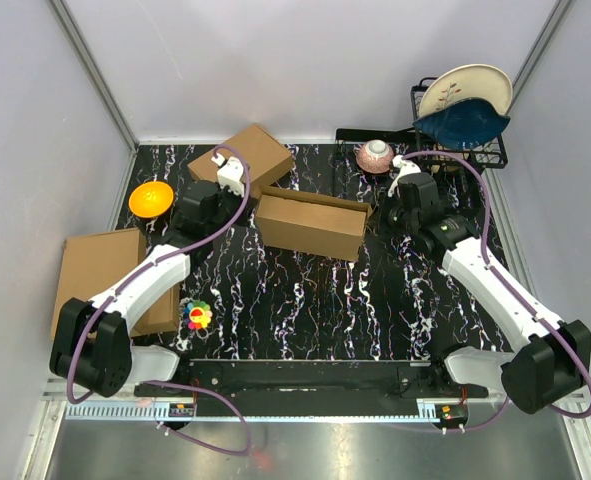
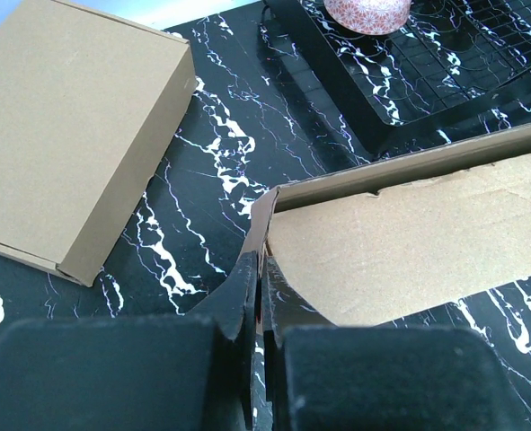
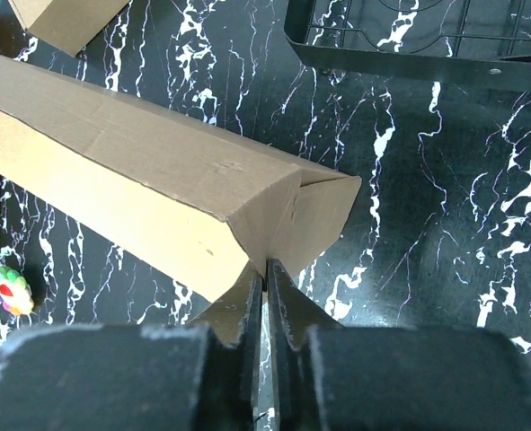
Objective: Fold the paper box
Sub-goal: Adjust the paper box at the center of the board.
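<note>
The paper box [image 1: 310, 224] lies in the middle of the table as a long brown cardboard trough with its walls raised. My left gripper [image 1: 247, 195] is at its left end, shut on the upright end wall. In the left wrist view that thin cardboard edge runs between the pads of the left gripper [image 2: 263, 269], and the inside of the paper box [image 2: 409, 233] stretches away to the right. My right gripper [image 1: 380, 206] is at the right end. In the right wrist view the right gripper [image 3: 265, 274] pinches the corner fold of the paper box [image 3: 139, 180], beside the end flap [image 3: 323, 211].
A smaller closed cardboard box [image 1: 243, 158] sits behind the left gripper. An orange bowl [image 1: 151, 198], a flat cardboard slab [image 1: 100, 275] and a colourful toy [image 1: 199, 316] are on the left. A pink bowl [image 1: 376, 156] and a black dish rack [image 1: 495, 152] holding plates stand at the back right.
</note>
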Robot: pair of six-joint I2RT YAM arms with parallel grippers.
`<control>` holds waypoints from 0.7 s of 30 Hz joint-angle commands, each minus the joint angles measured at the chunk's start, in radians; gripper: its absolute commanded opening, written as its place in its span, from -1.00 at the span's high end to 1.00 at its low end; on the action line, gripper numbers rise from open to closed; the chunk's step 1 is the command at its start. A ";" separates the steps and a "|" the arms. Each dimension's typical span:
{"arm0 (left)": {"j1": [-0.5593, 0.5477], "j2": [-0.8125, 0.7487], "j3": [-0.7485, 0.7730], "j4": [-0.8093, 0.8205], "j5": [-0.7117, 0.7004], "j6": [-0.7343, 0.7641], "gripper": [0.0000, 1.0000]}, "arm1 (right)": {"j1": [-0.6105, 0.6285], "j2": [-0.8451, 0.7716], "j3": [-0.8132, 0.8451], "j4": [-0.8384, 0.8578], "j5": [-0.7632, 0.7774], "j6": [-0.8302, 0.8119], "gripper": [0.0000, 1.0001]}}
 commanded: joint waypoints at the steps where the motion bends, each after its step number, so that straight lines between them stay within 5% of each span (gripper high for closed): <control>1: -0.003 -0.029 0.015 -0.005 -0.020 -0.012 1.00 | 0.006 0.011 0.060 -0.032 0.013 0.018 0.90; 21: -0.035 -0.015 0.035 -0.056 -0.076 0.047 1.00 | 0.007 0.088 0.172 -0.082 -0.116 0.170 1.00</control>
